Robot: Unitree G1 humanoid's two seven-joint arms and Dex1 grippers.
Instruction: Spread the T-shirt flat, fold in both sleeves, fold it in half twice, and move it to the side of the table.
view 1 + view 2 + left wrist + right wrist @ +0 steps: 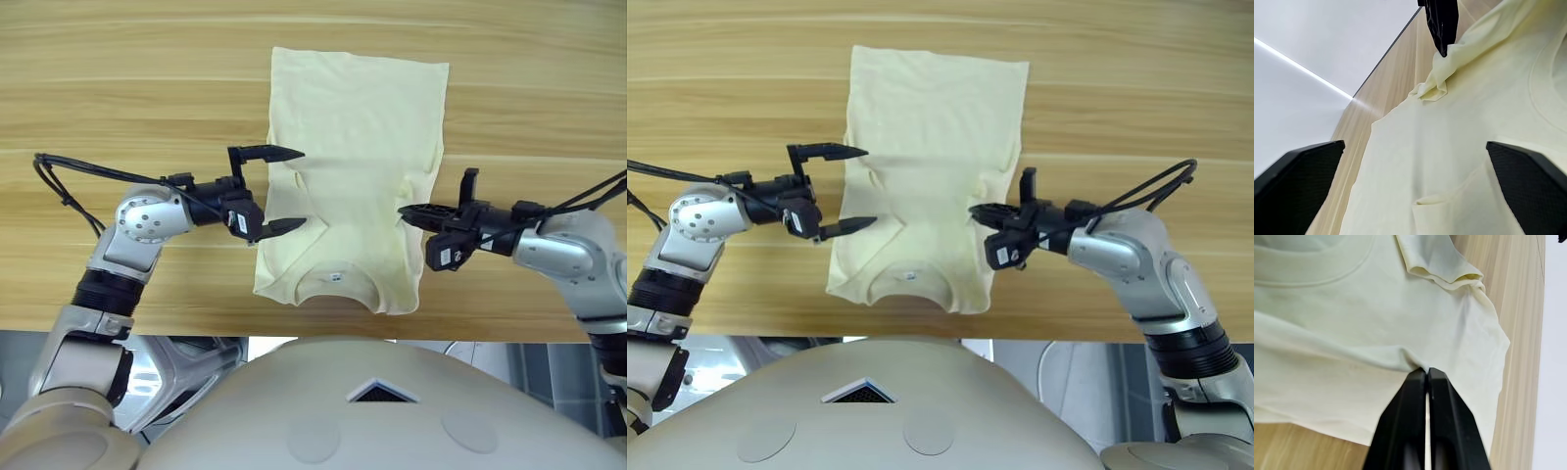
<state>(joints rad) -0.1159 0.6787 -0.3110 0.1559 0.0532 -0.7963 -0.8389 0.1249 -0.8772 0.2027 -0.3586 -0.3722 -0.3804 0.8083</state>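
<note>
Right gripper (1426, 372) pinches the T-shirt (353, 137) at its right sleeve fold, probably tucking it inward; left gripper (302, 188) gapes wide over the left edge.

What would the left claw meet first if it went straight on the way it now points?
Probably the T-shirt: the open left claw points at its left edge, but height above the cloth is unclear.
</note>
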